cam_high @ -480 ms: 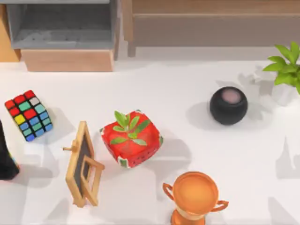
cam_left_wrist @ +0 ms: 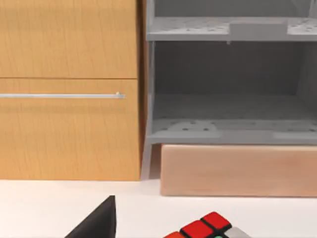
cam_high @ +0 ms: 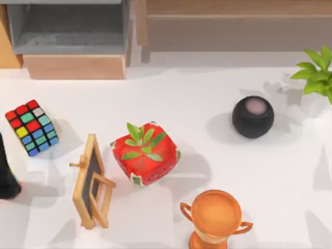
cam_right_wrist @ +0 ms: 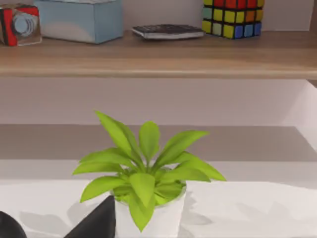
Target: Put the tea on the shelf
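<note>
top view: tea (cam_high: 146, 152) mid-table, shelf (cam_high: 233, 8) behind.

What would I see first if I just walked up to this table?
Probably the bright red box with green leaves in the middle of the table. Next, the colourful cube at the left and the orange trophy at the front edge. A black ball-shaped speaker sits to the right, near a potted plant.
</note>
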